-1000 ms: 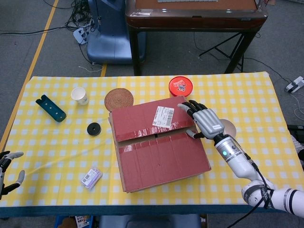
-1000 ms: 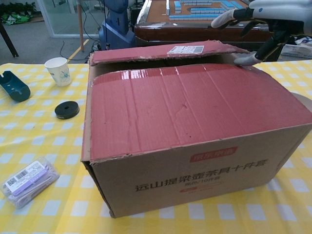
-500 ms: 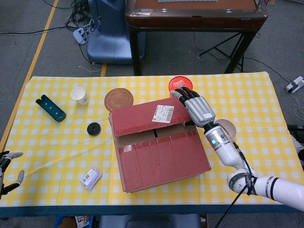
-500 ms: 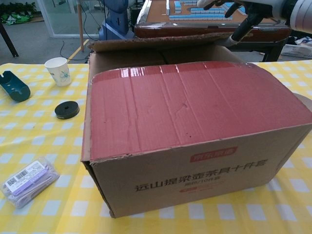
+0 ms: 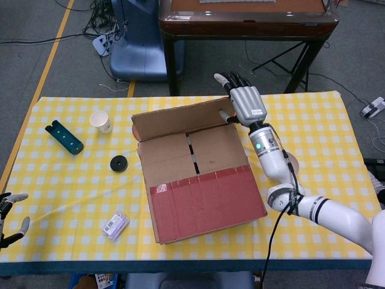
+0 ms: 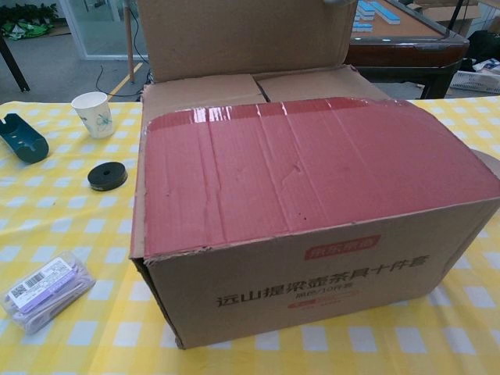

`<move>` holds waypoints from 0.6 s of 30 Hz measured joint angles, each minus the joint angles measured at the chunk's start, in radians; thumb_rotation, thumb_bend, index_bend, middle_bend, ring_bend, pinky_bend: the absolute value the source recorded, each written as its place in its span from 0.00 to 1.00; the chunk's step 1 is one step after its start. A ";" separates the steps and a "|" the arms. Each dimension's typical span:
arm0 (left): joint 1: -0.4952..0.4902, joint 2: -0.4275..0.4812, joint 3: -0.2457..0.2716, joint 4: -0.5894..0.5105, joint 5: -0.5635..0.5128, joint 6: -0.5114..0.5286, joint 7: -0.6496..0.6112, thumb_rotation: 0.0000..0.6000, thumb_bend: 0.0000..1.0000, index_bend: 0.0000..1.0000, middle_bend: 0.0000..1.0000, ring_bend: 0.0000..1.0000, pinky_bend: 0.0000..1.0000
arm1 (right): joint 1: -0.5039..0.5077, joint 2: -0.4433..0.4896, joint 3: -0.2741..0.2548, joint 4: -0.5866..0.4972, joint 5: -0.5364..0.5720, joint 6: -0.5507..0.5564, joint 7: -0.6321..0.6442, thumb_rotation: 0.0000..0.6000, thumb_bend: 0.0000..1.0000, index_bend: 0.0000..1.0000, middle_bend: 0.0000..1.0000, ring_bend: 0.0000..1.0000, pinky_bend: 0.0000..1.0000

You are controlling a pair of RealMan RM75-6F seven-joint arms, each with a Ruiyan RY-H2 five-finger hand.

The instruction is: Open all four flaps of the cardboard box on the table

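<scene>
Right hand [image 5: 243, 102] holds one flap [image 5: 180, 117] raised; three lie closed.

The right hand [image 5: 242, 103] is raised on an extended forearm, back plate facing up, fingers [image 5: 231, 79] straight and pointing away from the robot. The left hand [image 5: 11, 211] sits at the frame's lower left edge, fingers apart.
</scene>
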 measured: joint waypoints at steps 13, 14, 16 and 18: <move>0.013 0.008 0.011 0.012 -0.003 -0.003 -0.024 1.00 0.43 0.34 0.28 0.16 0.00 | 0.111 -0.134 -0.005 0.315 0.169 -0.086 -0.090 1.00 0.26 0.10 0.08 0.04 0.12; 0.013 0.008 0.011 0.013 -0.003 -0.003 -0.026 1.00 0.43 0.34 0.28 0.16 0.00 | 0.111 -0.132 -0.005 0.314 0.171 -0.085 -0.089 1.00 0.26 0.10 0.08 0.04 0.12; 0.014 0.009 0.011 0.015 -0.001 -0.003 -0.028 1.00 0.43 0.35 0.28 0.16 0.00 | 0.104 -0.119 -0.004 0.290 0.160 -0.075 -0.080 1.00 0.29 0.10 0.08 0.04 0.12; 0.014 0.009 0.011 0.016 0.000 -0.002 -0.031 1.00 0.43 0.35 0.28 0.16 0.00 | 0.089 -0.093 -0.008 0.238 0.138 -0.058 -0.072 1.00 0.34 0.10 0.08 0.04 0.12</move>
